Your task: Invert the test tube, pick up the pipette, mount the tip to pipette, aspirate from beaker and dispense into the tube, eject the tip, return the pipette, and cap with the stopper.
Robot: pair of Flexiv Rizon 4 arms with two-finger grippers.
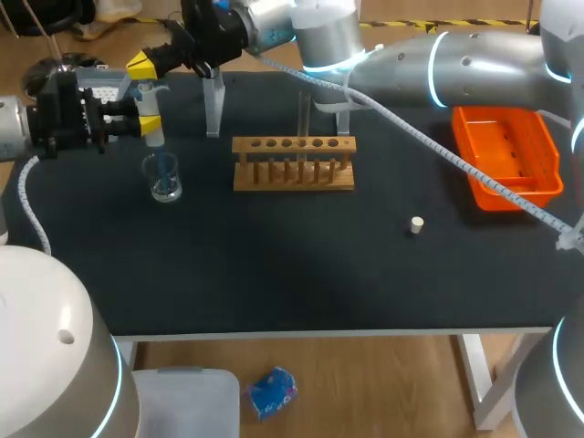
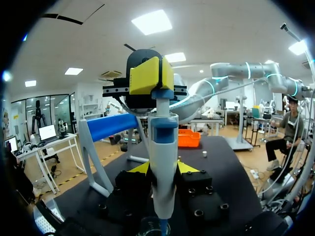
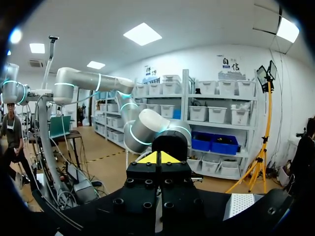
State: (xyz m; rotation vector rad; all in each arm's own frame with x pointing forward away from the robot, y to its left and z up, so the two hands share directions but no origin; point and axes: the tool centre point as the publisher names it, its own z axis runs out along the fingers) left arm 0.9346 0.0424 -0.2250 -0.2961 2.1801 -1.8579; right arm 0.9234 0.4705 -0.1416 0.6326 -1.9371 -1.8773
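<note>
My left gripper is shut on the white and blue pipette, holding it upright over the glass beaker. In the left wrist view the pipette stands between my yellow fingertips, its lower end at the beaker's mouth. My right gripper, reaching across from the right, is shut and rests on the pipette's top; in the left wrist view the right gripper caps the plunger. The right wrist view shows that gripper shut and empty. A test tube stands upright in the wooden rack. The small stopper lies on the mat.
An orange tray sits at the right side of the table. One leg of the pipette stand rises just behind the rack's left end, the other leg behind its right end. The dark mat in front of the rack is bare.
</note>
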